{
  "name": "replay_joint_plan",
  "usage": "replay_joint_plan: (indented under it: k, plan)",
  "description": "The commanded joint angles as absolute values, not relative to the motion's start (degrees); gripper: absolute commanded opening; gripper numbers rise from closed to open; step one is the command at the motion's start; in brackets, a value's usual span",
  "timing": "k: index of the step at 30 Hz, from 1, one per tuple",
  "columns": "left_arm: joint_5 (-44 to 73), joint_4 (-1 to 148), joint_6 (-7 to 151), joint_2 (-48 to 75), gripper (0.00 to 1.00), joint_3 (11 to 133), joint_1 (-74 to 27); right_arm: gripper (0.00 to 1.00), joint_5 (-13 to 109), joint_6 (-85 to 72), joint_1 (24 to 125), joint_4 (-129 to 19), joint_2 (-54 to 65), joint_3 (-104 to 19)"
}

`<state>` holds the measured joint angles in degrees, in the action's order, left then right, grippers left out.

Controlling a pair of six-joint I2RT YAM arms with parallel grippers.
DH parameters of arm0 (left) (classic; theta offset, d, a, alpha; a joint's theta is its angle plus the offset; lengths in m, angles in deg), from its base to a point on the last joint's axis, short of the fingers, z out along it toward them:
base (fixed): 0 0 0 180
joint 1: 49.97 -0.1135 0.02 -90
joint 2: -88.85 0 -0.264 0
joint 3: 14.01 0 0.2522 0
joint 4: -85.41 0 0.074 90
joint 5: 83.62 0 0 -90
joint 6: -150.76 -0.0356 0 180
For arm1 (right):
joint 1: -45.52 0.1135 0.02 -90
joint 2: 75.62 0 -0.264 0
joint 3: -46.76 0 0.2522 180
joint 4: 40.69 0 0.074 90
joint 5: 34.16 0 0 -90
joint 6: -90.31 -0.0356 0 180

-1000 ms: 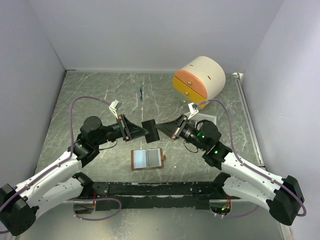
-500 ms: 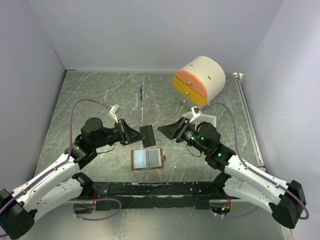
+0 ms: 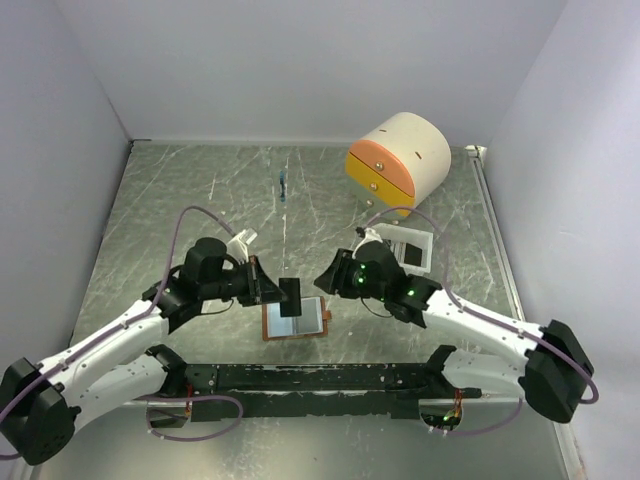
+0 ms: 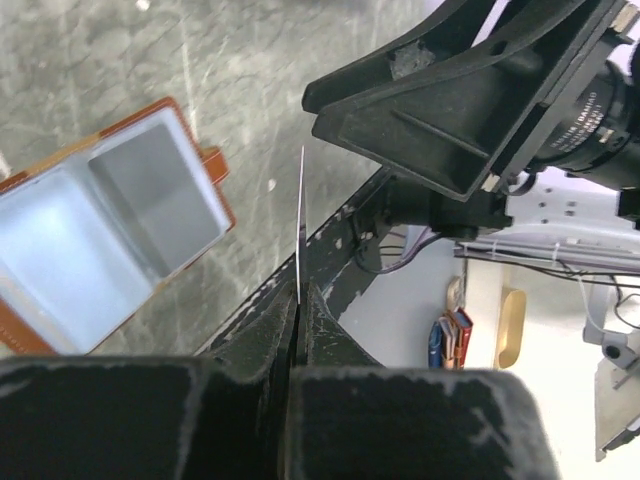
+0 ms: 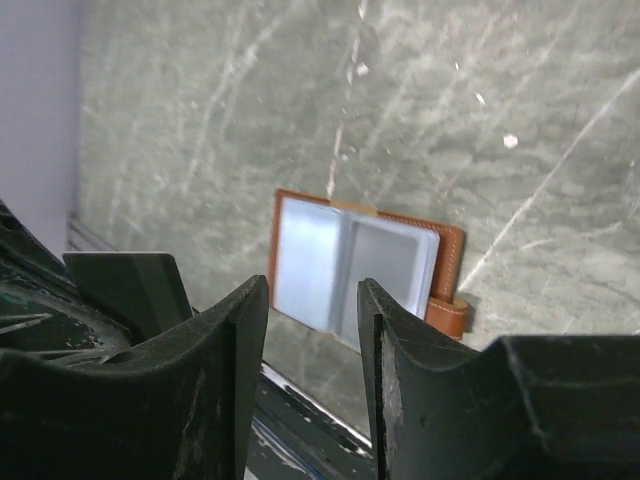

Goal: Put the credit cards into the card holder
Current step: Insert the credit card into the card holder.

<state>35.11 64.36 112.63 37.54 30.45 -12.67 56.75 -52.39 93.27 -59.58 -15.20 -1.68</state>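
Observation:
The card holder [image 3: 297,318] lies open on the table, brown leather with pale blue-grey pockets; it also shows in the left wrist view [image 4: 110,235] and the right wrist view [image 5: 360,265]. My left gripper [image 3: 279,293] is shut on a dark credit card [image 3: 292,296], held on edge just above the holder's left half. The left wrist view shows that card [image 4: 301,210] as a thin line rising from the closed fingertips [image 4: 310,300]. My right gripper [image 3: 323,279] hovers open and empty over the holder's right side [image 5: 312,300]. Another dark card [image 3: 408,255] lies on the white tray [image 3: 421,240].
A cream-and-orange drawer box [image 3: 398,160] stands at the back right. A small blue object [image 3: 284,186] lies at the back centre. The black base rail [image 3: 320,378] runs along the near edge just below the holder. Grey walls enclose the table.
The right gripper let go of the card and opened. The left arm carried the card down and toward me to the holder; the right arm followed toward it.

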Motion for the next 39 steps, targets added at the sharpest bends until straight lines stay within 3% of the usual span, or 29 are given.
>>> replay_joint_plan:
  k: [1, 7, 14, 39]
  plan:
    - [37.62, 64.36, 109.9, 35.52, 0.07, 27.01, -12.97, 0.4, 58.18, -50.49, 95.95, -62.09, -11.35, -3.6]
    - [44.69, 71.32, 111.07, 30.77, 0.07, 21.53, -16.41, 0.29, 60.08, -49.85, 99.28, -62.27, -5.33, -4.44]
    - [46.57, 73.38, 109.98, 28.41, 0.07, 19.81, -18.67, 0.29, 60.06, -48.99, 100.83, -62.25, 1.08, -5.62]
    - [49.32, 86.48, 110.94, 13.54, 0.07, 17.8, -19.56, 0.29, 63.53, -47.41, 100.89, -62.31, 6.79, -3.99]
